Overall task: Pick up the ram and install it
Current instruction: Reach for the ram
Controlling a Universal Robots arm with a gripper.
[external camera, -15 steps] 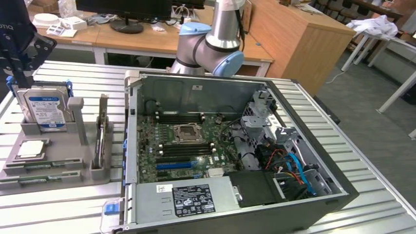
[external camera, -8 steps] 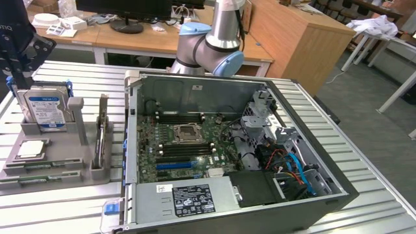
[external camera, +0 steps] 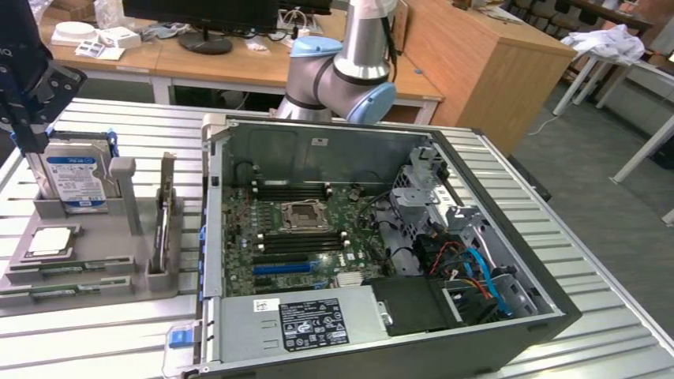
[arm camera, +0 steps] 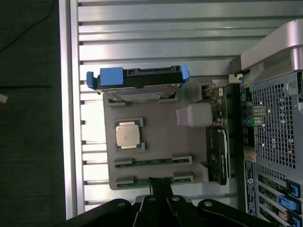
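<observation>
Two ram sticks stand on edge in the front slots of the grey holder tray (external camera: 106,280). One ram (external camera: 65,272) (arm camera: 151,161) is thin and green. The other ram (external camera: 50,293) (arm camera: 137,181) stands beside it, partly behind my fingertips in the wrist view. My gripper (external camera: 31,140) (arm camera: 160,182) hangs well above the tray at the exterior view's left, over the ram end. Its fingers are shut with nothing between them. The open computer case (external camera: 368,237) has the motherboard's memory slots (external camera: 300,241) showing around the processor socket.
The tray also holds an upright silver hard drive with a blue label (external camera: 72,170) (arm camera: 137,78), a square processor chip (external camera: 50,241) (arm camera: 129,135) and a graphics card on edge (external camera: 163,213) (arm camera: 218,156). The arm's base (external camera: 342,75) stands behind the case. Slatted metal table all round.
</observation>
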